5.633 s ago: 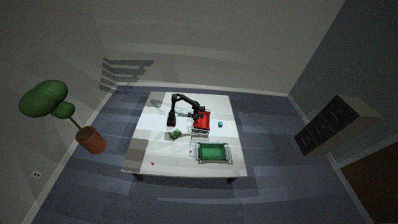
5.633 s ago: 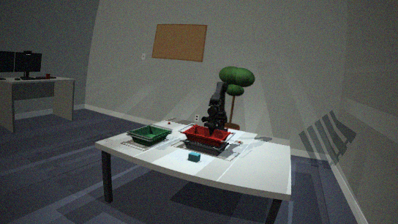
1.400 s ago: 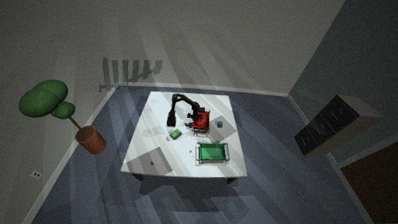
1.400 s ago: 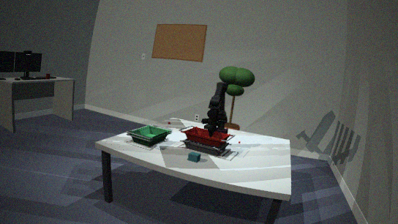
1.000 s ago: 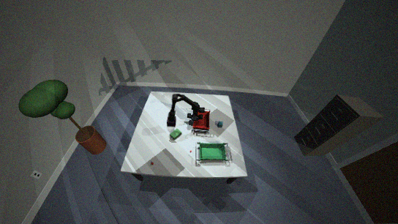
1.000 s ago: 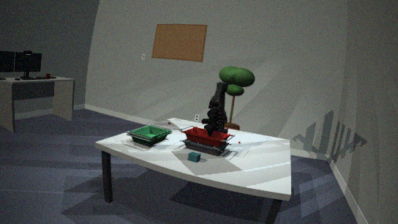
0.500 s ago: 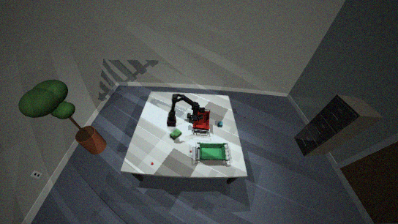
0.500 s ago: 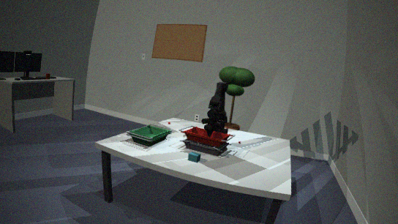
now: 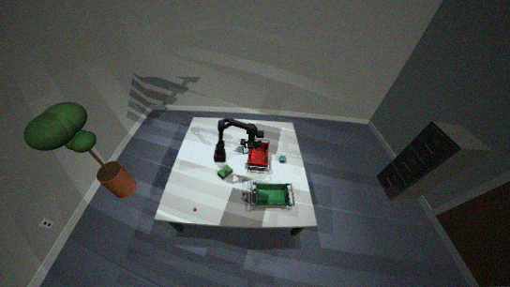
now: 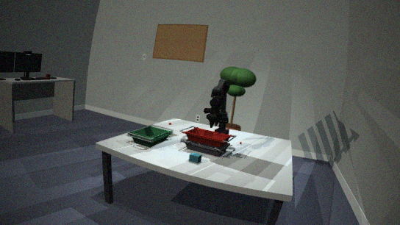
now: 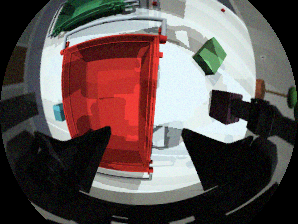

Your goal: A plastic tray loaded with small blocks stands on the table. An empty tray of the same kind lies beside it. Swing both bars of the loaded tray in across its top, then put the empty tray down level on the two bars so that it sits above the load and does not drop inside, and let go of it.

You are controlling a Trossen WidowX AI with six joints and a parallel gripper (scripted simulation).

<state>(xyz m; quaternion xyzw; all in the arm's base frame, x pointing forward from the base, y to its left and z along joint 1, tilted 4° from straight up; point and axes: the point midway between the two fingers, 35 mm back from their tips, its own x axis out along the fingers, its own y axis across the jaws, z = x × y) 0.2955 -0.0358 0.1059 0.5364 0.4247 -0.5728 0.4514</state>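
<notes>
The red tray (image 9: 258,156) (image 10: 209,136) (image 11: 110,100) sits on top of a grey tray (image 10: 206,148) on the white table (image 9: 183,192) (image 10: 254,184) (image 11: 182,85), riding above it rather than sunk down inside, and it looks about level. Its floor shows bare, while the grey tray's load and exactly how the bars bear the weight are hidden. The gripper (image 9: 252,144) (image 10: 215,124) (image 11: 147,131) hangs over the red tray's twelve o'clock end in the top view, its fingers spread nearly as wide as they go, with nothing between them; the red tray is released. From the red tray in that same view, the green tray (image 9: 273,194) (image 10: 151,135) (image 11: 90,16) stands toward five o'clock, the teal block (image 9: 282,159) (image 10: 195,158) (image 11: 59,112) at three, the green block (image 9: 225,172) (image 11: 210,56) at eight, and the arm's base (image 9: 219,157) (image 10: 221,127) (image 11: 222,107) at nine.
</notes>
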